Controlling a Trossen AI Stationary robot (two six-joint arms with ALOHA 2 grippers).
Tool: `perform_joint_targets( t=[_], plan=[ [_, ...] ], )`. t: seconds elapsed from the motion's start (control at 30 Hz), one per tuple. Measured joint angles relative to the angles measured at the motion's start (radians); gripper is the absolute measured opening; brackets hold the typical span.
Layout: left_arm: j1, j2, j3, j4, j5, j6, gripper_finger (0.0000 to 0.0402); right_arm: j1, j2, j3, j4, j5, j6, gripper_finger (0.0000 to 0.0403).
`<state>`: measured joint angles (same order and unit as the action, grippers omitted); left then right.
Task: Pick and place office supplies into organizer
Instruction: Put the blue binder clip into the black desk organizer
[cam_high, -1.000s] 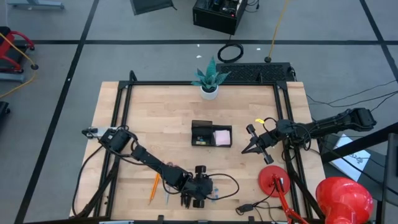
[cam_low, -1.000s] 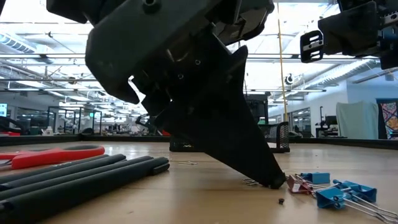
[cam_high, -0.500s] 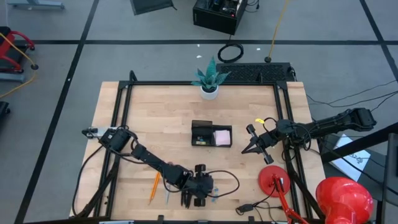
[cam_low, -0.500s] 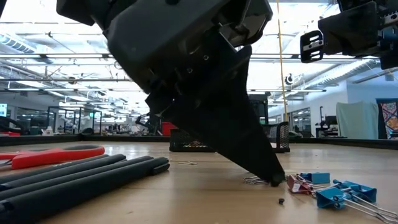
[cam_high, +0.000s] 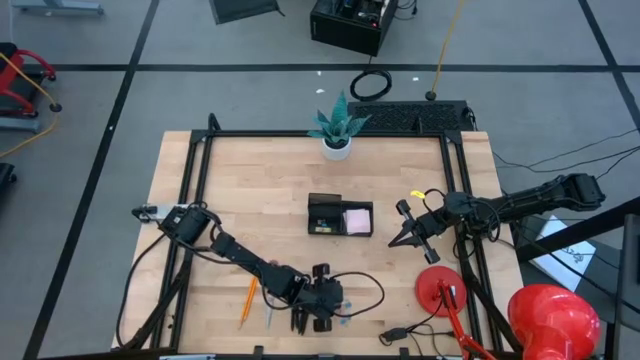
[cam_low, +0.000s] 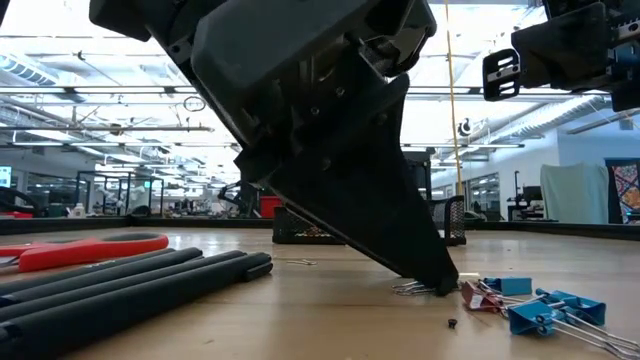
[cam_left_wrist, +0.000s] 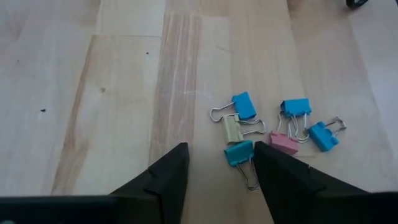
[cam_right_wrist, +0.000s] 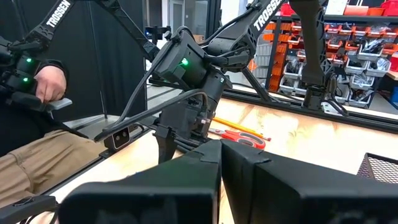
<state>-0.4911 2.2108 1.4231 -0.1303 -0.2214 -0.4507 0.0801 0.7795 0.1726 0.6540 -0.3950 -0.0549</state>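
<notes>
1. Judging the binder clips (cam_left_wrist: 273, 127) first: I expect them to be very light, with stiff sprung bodies and thin wire handles, so they may skate on the wood if I nudge one sideways.
2. Best hold, I think, is across the flat painted body of one clip, not the wire loops, which could pivot or slip out from between the tips.
3. My target looks like the teal clip (cam_left_wrist: 239, 152). It lies on the tabletop (cam_left_wrist: 93, 93) between the fingers of my left pincer (cam_left_wrist: 217, 165), closer to one finger, with its wire handle pointing back toward the wrist.
4. The left pincer stands apart, fingers straddling that clip, holding nothing yet. In the low view a fingertip (cam_low: 440, 283) is down at the wood beside the cluster.
5. Neighbours are crowded: a pale cream clip (cam_left_wrist: 232, 129) touches the teal one, a pink clip (cam_left_wrist: 283, 142) sits just beside it, and three blue clips lie around them. Closing could drag a second clip along.
6. How they look: small folded bodies in blue, teal, cream and pink, each with silver wire loops, lying flat at mixed angles.
7. The organizer (cam_high: 340, 215) is well apart, near the tabletop's middle, with a pink pad (cam_high: 358, 220) in one compartment.
8. My right pincer (cam_high: 404, 238) waits beyond the organizer on the right, fingers together and empty.
</notes>
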Motion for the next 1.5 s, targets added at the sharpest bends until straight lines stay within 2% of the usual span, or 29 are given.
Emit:
perform_joint_targets(
  t=[0.3, 0.53, 0.87, 1.17, 1.5],
  plan=[
    [0.008, 0.0, 0.001, -0.039, -0.019, 0.04, 0.0078, 0.0, 0.0, 0.0, 0.0, 0.0, -0.002, 0.0],
    [0.018, -0.002, 0.0, -0.048, -0.01, 0.097, 0.0035, 0.0, 0.0, 0.0, 0.0, 0.0, -0.002, 0.0],
    [0.019, -0.007, -0.002, 0.028, -0.008, 0.216, 0.0026, 0.0, 0.0, 0.0, 0.0, 0.0, -0.002, 0.0],
    [0.017, -0.088, 0.003, 0.018, -0.044, 0.3, 0.0025, 0.0, 0.0, 0.0, 0.0, 0.0, -0.002, 0.0],
    [0.027, -0.176, 0.003, -0.127, -0.201, 0.364, 0.0025, 0.0, 0.0, 0.0, -0.001, 0.0, -0.002, 0.0]
  ],
)
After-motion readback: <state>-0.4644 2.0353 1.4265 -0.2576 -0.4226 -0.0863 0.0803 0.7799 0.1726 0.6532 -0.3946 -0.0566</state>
